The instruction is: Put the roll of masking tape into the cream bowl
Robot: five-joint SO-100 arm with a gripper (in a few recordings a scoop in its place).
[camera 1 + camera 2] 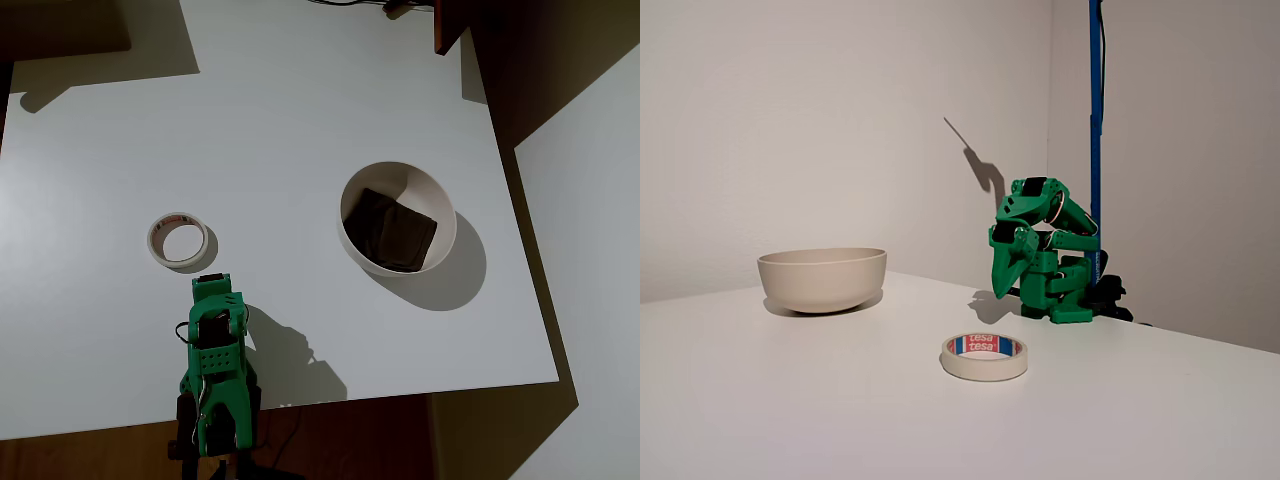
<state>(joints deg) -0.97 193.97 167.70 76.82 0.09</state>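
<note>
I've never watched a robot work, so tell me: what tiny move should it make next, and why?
Probably reach forward and lower the end effector over the tape. The arm sits folded near its base, holding nothing, while the tape lies flat on the table, apart from the bowl.

in the overhead view the roll of masking tape [179, 241] lies flat on the table [300, 110], left of centre, well apart from the cream bowl [398, 217], which stands to the right. two square-ish pieces lie inside the bowl. the arm [215, 375] sits at the near edge of the table, just below the tape, its gripper [208, 285] beside the tape and not touching it. in the fixed view the tape [984, 356] lies nearest, the bowl [822, 279] far left, and the arm [1048, 252] far right, folded, gripper [1010, 290] pointing down above the table.
</note>
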